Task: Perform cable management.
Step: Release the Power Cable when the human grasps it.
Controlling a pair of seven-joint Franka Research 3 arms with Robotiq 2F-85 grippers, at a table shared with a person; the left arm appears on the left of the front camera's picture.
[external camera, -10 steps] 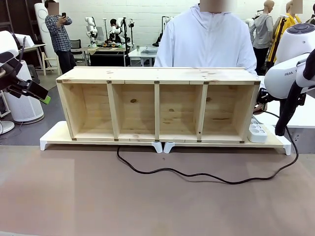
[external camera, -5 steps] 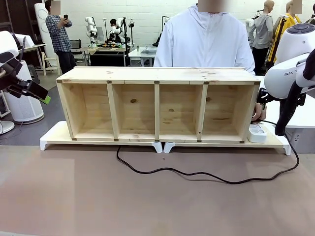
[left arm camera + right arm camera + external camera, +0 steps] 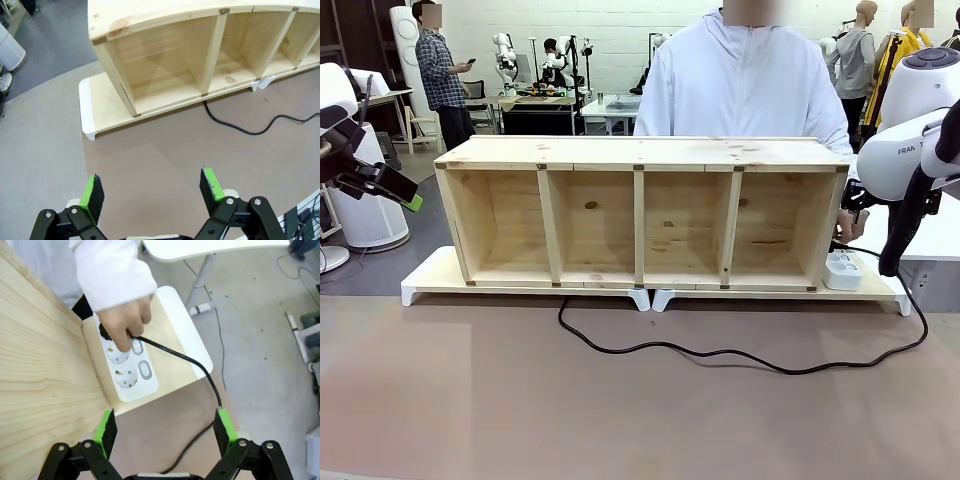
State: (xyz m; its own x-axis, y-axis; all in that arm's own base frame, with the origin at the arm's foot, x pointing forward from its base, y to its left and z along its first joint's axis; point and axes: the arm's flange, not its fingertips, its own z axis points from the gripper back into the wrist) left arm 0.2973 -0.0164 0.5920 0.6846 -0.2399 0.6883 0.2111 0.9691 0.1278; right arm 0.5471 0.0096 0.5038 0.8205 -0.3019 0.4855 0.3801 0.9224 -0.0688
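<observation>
Gaping empty, right gripper overlooks a hand pinching the cable (visible from front); left gripper likewise.

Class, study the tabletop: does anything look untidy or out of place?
Yes: the cable sprawls in loose waves across the table in front of the wooden shelf, running to the power strip, where a person's hand holds its plug.

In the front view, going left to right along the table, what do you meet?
Left gripper → wooden shelf on its white base → white power strip → right arm, with the cable looping across the mat in front.
</observation>
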